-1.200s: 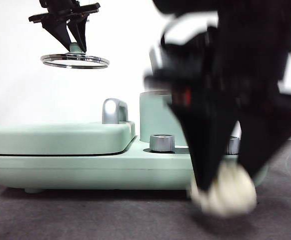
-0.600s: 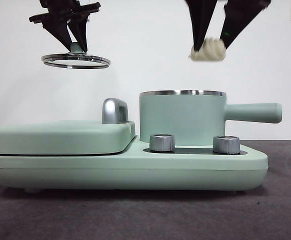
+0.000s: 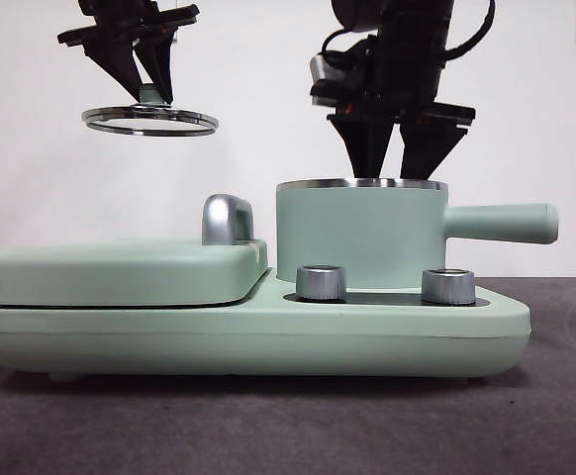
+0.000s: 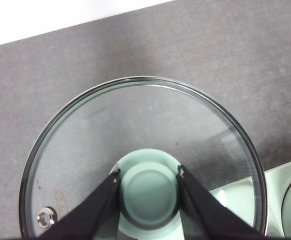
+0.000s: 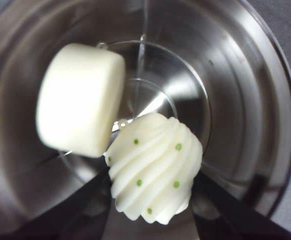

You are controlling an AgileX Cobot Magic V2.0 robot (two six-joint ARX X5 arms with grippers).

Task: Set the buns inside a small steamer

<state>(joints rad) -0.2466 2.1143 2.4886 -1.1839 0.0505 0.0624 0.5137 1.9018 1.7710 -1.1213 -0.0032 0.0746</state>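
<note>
Both buns are inside the steamer [image 3: 359, 234]: the smooth bun [image 5: 79, 120] rests against the steel wall, and the pleated bun [image 5: 154, 166], touching it, is clenched between the right gripper's [image 5: 153, 200] fingers [image 5: 80, 200]. That arm points straight down, its fingers dipping past the steamer's steel rim. Well to the side of the steamer and higher than its rim, the left gripper [image 4: 149, 176] hangs at a slant, fingers [image 4: 93, 210] clamped on the green knob [image 4: 149, 187] of the lid [image 3: 149, 120], held level over the griddle lid [image 3: 120, 272] on the table [image 3: 268, 426].
</note>
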